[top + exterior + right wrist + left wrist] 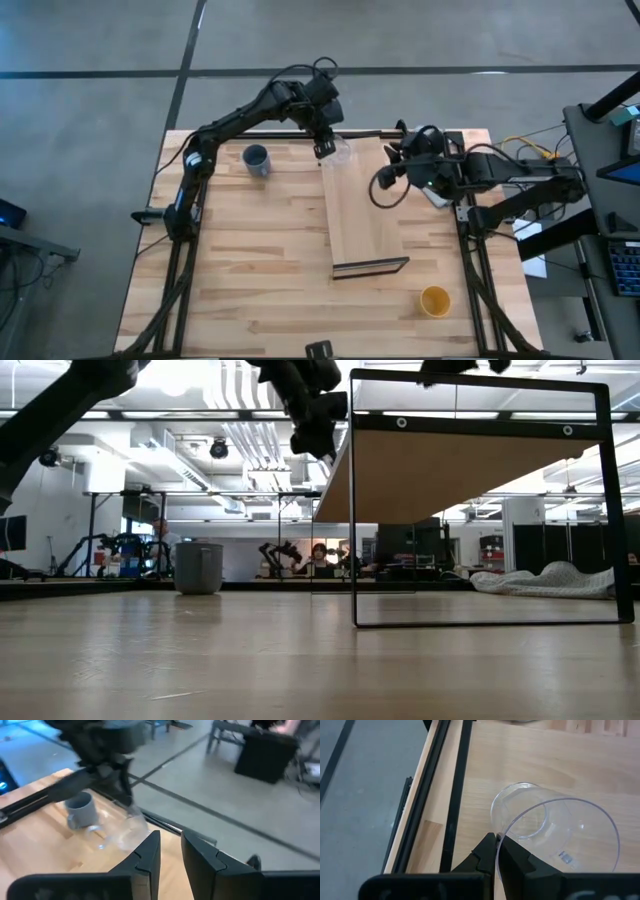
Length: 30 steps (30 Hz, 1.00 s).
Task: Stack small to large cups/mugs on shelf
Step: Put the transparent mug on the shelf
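Observation:
The small clear glass cup (555, 830) is at the far end of the light-wood shelf (365, 215), held by my left gripper (497, 842), which is shut on it; the cup also shows in the high view (339, 150). The blue-grey mug (257, 160) stands upright on the tabletop, left of the shelf. The yellow-orange cup (434, 300) stands near the table's front right. My right gripper (170, 852) is narrowly open and empty, by the shelf's far right corner (393, 153). My left gripper pinches the clear cup's rim (504, 836), with one finger inside the cup and one outside. The fingers come slanting down from the table's far left. The cup is tilted, its base (520, 810) pointing away from the fingers; whether the base touches the shelf I cannot tell.
The shelf's black frame (480, 622) holds the board up over the slatted tabletop (250, 260). A white cloth (545, 580) lies on the tabletop, right of the shelf, and people sit in the room beyond. My right arm's cables (385, 185) hang over the shelf's right edge.

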Each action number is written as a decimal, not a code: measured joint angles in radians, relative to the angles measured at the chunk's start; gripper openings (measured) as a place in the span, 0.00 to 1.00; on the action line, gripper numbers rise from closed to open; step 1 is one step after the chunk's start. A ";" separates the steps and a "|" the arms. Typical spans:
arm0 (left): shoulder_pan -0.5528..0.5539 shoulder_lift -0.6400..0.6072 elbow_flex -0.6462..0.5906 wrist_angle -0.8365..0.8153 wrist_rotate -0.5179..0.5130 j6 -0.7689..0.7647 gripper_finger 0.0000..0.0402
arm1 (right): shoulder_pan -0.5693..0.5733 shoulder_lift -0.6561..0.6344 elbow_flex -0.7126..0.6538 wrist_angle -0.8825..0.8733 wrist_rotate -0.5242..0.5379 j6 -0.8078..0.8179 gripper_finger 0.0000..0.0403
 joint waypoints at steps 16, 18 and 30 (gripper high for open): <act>-0.024 0.000 -0.016 0.027 0.000 -0.004 0.00 | -0.319 0.000 -0.289 0.492 -0.372 0.166 0.18; -0.024 0.000 -0.017 0.028 0.000 -0.004 0.00 | -0.327 0.000 -0.315 0.510 -0.376 0.173 0.18; -0.026 0.000 -0.032 0.078 0.001 -0.030 0.00 | -0.332 0.000 -0.379 0.515 -0.400 0.191 0.05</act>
